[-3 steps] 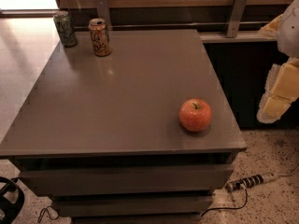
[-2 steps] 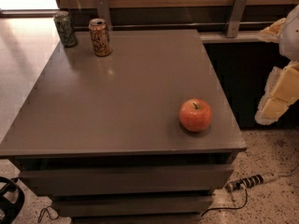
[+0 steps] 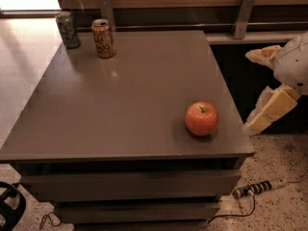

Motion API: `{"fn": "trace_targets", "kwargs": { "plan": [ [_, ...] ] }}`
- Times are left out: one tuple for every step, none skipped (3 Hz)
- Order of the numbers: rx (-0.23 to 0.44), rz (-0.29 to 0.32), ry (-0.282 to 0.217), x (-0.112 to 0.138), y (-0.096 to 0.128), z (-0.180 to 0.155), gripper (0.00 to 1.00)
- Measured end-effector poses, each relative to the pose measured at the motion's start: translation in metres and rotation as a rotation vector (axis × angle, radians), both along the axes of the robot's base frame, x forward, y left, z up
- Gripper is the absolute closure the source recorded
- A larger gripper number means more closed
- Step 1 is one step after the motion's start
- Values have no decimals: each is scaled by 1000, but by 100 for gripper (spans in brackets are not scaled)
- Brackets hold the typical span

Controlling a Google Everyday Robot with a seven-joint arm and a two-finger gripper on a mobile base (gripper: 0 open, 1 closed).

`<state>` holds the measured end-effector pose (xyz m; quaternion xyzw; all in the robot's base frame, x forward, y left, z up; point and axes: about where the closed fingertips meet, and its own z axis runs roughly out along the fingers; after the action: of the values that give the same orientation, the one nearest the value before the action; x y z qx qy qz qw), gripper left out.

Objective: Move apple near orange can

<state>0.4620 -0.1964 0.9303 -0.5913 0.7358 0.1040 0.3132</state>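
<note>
Holding our pincer (image 3: 249, 91) off the tabletop's (image 3: 130, 100) right edge, fingers spread wide and empty, apple (image 3: 201, 119) near front-right corner, orange can (image 3: 103, 38) far back-left, beside green-grey can (image 3: 67, 30)

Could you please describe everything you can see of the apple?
The apple is round, red-orange with yellowish patches, smooth and glossy, with a short dark stem pointing up. It sits upright and whole on the grey table, near its front right corner, touching only the tabletop. The gripper, open, hangs beyond the table's edge to its right, apart from it.
</note>
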Motion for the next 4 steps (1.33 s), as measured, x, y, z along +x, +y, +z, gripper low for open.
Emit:
{"fn": "trace_targets", "kwargs": {
  "plan": [
    [163,53,-16,16,18,-27,0],
    [307,88,-28,27,28,-50,0],
    [433,118,-52,31,34,-66,0],
    [513,140,-71,30,38,-76,0]
  ]
}}
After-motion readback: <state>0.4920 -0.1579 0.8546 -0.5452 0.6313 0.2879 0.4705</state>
